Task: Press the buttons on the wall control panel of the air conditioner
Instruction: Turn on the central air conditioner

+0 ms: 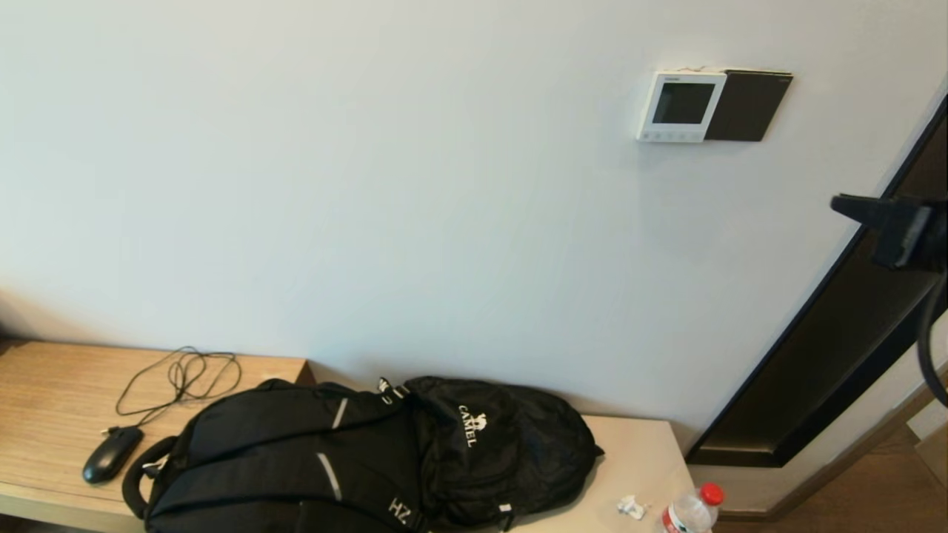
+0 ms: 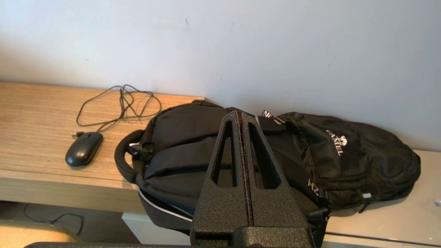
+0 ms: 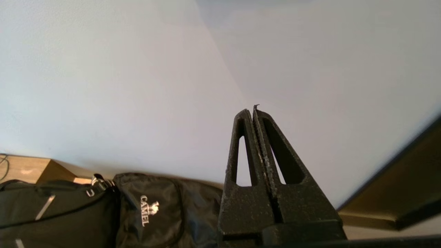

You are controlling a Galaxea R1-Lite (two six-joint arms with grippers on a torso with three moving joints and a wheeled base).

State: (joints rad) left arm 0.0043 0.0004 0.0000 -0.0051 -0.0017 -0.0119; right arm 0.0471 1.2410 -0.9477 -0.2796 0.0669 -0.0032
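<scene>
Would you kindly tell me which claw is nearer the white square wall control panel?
The right claw, below and right of the white square wall control panel. The left claw hangs low over the black backpack.

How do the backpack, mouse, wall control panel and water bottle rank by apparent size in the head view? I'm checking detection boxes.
1. backpack
2. wall control panel
3. mouse and water bottle: alike; bottle is cut off by the frame edge.
</scene>
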